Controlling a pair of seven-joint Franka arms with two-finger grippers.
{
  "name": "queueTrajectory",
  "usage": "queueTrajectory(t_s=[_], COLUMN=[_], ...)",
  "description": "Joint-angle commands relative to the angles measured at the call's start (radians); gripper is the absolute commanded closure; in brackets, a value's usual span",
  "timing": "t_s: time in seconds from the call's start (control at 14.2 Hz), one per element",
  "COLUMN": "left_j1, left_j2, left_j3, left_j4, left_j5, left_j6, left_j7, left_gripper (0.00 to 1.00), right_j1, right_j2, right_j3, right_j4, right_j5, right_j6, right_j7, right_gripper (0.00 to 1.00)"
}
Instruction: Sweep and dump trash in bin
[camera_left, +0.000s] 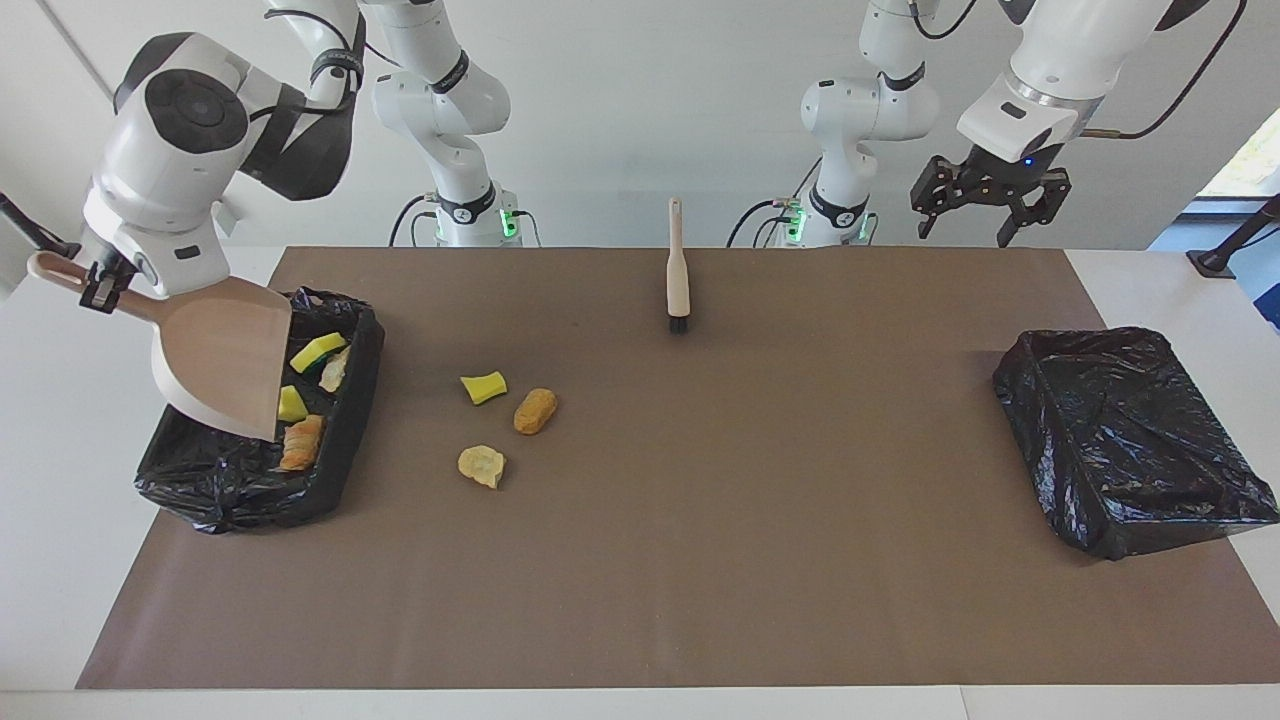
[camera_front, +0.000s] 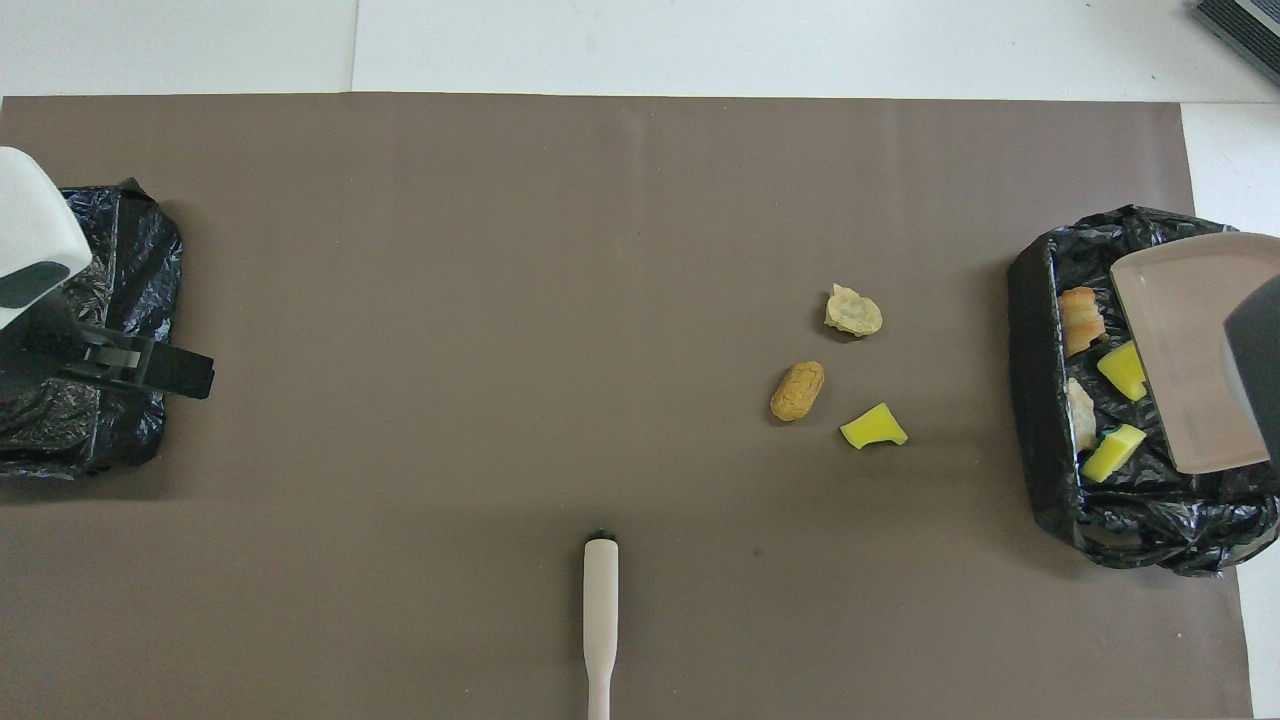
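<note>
I see the right gripper (camera_left: 100, 285), clamped on the dustpan (camera_left: 222, 355) handle, tipping it over the bin (camera_left: 355, 400) at frame left, three scraps (camera_left: 508, 420) just right of it; the left gripper (camera_left: 985, 205) waits, fingers apart.

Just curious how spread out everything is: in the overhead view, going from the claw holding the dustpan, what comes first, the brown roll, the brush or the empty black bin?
From the right claw, gripping the dustpan:
1. The brown roll, on the mat beside the filled bin.
2. The brush, mid-table, nearer to the robots.
3. The empty bin, at the left arm's end of the table.
</note>
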Motion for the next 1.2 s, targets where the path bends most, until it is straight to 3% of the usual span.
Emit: queueTrajectory(t_s=[0.0, 0.14, 0.21, 0.49, 0.64, 0.92, 1.13], left_j1=[0.006, 0.006, 0.006, 0.006, 0.004, 0.006, 0.014], left_j2=[-0.006, -0.006, -0.006, -0.006, -0.006, -0.006, -0.006], left_j3=[-0.003, -0.003, -0.003, -0.003, -0.003, -0.003, -0.003], left_j4=[0.008, 0.008, 0.008, 0.008, 0.008, 0.006, 0.005], left_j5=[0.015, 0.015, 0.013, 0.013, 0.013, 0.013, 0.012], left_j6=[-0.016, -0.016, -0.016, -0.016, -0.014, -0.019, -0.010], left_j7=[0.009, 0.009, 0.009, 0.009, 0.007, 0.003, 0.007], left_gripper=[0.00, 0.00, 0.00, 0.00, 0.00, 0.00, 0.00], right_j1=[0.002, 0.000, -0.001, 0.004, 0.071, 0.218, 0.250], right_j2=[-0.012, -0.012, -0.012, -0.023, -0.003, 0.113, 0.181], right_j3=[0.081, 0.177, 0.220, 0.265, 0.300, 0.302, 0.302], right_j4=[0.047, 0.071, 0.071, 0.063, 0.058, 0.071, 0.072], right_j5=[-0.003, 0.018, 0.088, 0.378, 0.412, 0.474, 0.662], right_j6=[-0.129, -0.212, -0.230, -0.213, -0.175, -0.083, 0.080], right_j7=[0.092, 0.225, 0.326, 0.846, 1.070, 1.495, 1.845], right_gripper=[1.00, 1.00, 1.00, 1.00, 1.00, 1.00, 1.00])
